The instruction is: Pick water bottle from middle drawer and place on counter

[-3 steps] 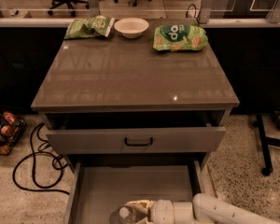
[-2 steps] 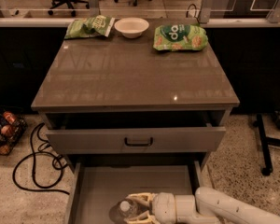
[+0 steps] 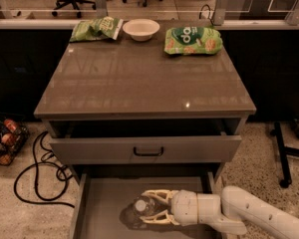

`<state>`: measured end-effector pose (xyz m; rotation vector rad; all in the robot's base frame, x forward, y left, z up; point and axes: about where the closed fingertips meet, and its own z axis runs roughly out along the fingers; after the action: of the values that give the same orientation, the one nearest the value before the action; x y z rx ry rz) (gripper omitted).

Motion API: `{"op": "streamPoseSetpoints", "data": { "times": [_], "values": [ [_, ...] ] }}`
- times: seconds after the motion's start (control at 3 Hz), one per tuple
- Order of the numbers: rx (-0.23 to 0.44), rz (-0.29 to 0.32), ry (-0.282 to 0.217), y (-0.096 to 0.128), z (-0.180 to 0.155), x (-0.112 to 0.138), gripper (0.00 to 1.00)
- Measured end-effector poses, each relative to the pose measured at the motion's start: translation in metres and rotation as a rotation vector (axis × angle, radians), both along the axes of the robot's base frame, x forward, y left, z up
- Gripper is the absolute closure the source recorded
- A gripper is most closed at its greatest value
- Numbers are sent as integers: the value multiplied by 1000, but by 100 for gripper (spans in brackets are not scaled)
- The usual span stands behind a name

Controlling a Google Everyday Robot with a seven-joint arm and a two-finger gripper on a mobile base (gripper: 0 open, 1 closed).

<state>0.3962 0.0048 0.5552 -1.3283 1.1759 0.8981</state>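
Now that the gripper (image 3: 148,206) has edged deeper into the middle drawer (image 3: 102,210), closed jaws hold the water bottle (image 3: 139,206) — gripped | lift-out likely next.

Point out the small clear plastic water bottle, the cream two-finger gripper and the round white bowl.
water bottle (image 3: 133,216): camera view, on its clear body, inside the middle drawer (image 3: 104,203).
gripper (image 3: 143,206): camera view, midway across its tip, at the water bottle.
bowl (image 3: 141,29): camera view, on its inside, at the counter's (image 3: 139,83) back edge.
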Motion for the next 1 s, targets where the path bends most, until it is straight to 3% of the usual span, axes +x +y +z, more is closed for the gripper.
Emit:
{"op": "streamPoseSetpoints", "data": {
  "times": [0.33,1.0],
  "values": [
    [-40,-43,-22,-7,36,12,100],
    [-116,-205,95,-13,106,13,100]
  ]
}}
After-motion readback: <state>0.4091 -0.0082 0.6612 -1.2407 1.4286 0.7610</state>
